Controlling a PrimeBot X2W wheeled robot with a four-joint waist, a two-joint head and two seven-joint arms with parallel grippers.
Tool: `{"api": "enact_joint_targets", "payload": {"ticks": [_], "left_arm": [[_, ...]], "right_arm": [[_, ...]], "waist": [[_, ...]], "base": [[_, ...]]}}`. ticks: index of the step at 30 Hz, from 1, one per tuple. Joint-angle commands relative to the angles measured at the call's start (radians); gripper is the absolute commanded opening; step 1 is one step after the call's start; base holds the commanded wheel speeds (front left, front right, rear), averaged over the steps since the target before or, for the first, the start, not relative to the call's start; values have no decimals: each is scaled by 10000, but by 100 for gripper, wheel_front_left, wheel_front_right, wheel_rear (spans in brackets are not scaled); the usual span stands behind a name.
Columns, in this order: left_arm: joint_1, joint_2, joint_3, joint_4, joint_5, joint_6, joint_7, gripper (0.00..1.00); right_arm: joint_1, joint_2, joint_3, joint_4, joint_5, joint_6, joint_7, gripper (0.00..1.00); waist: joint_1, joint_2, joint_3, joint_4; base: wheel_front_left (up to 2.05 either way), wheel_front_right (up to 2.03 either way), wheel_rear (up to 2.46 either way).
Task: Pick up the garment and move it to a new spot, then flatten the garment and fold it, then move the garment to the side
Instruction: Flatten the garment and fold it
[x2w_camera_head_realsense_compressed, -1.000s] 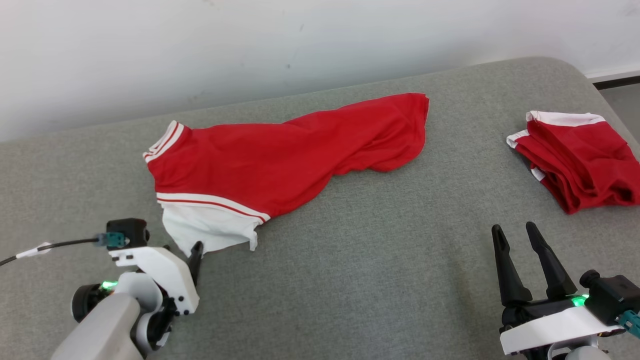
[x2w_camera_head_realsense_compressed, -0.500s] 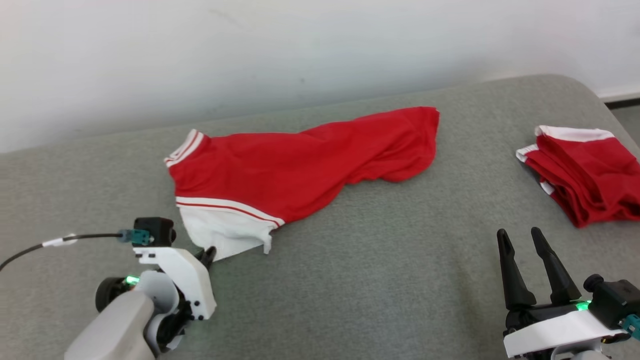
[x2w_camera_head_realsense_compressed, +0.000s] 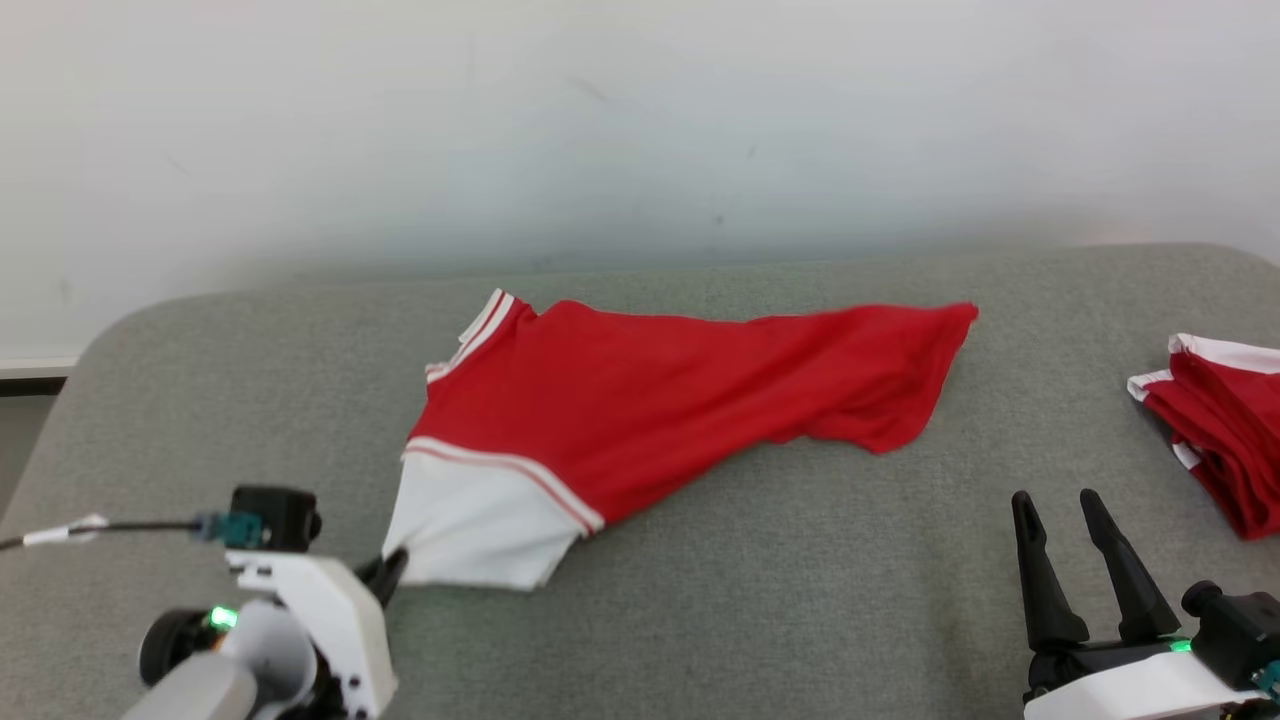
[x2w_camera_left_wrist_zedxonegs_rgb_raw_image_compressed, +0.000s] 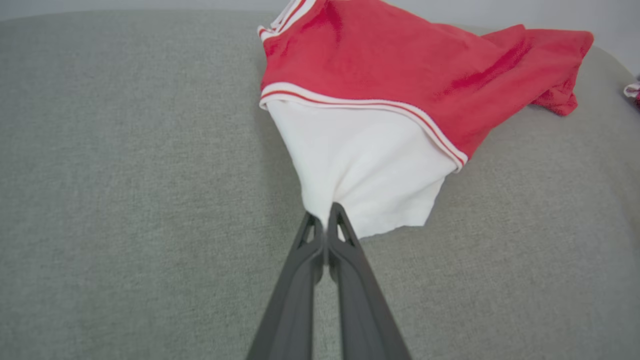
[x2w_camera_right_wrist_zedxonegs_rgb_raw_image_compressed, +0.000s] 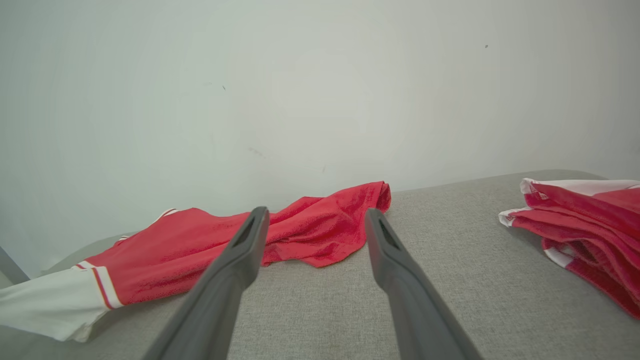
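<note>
Nearest, at 7 o'clock in the head view: left hand (x2w_camera_head_realsense_compressed: 392, 565), fingers pressed together, pinching the near corner of the white end panel (x2w_camera_left_wrist_zedxonegs_rgb_raw_image_compressed: 360, 165) of the red-and-white jersey (x2w_camera_head_realsense_compressed: 680, 400). Cloth drawn to a point at the fingertips, remainder lying on the grey fabric-covered surface (x2w_camera_head_realsense_compressed: 800, 600). At 5 o'clock: right hand (x2w_camera_head_realsense_compressed: 1054, 500), fingers spread, holding nothing, well apart from the jersey.

Further out: jersey body across the middle of the surface, long axis from the pinched white end at 7 o'clock to the loose red end (x2w_camera_head_realsense_compressed: 930, 330) at 2 o'clock. Red half wrinkled and bunched, not flat. From the right hand, loose red end toward 11 o'clock, nearer to that hand than to the left.

At 3 o'clock, against the frame edge: second red-and-white garment (x2w_camera_head_realsense_compressed: 1215, 440), folded, apart from the jersey. Beyond all, pale wall (x2w_camera_head_realsense_compressed: 640, 130).

Judged: pick-up step in hand, grip at one end only, move to a new spot not yet done. Trailing red end likely to drag unless lifted along the axis or taken by the right hand.
</note>
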Motion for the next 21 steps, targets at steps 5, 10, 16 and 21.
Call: {"api": "enact_joint_targets", "payload": {"ticks": [5, 10, 16, 21], "left_arm": [[1439, 672, 234, -1366, -353, 880, 298, 0], [2560, 865, 596, -1842, -640, 1511, -187, 0], [2893, 410, 547, -1206, -684, 1302, -839, 23], [2579, 25, 756, -883, -391, 1126, -1955, 100]], "right_arm": [[236, -116, -23, 33, -23, -18, -26, 100], [304, -213, -56, 137, 58, -18, -27, 100], [239, -333, 91, 259, 47, -18, 44, 100], [177, -402, 186, 290, 80, -18, 113, 100]], "waist": [[1, 0, -83, 139], [1, 0, -14, 100], [1, 0, -9, 34], [1, 0, -62, -24]], "base": [[0, 0, 0], [0, 0, 0], [0, 0, 0], [0, 0, 0]]}}
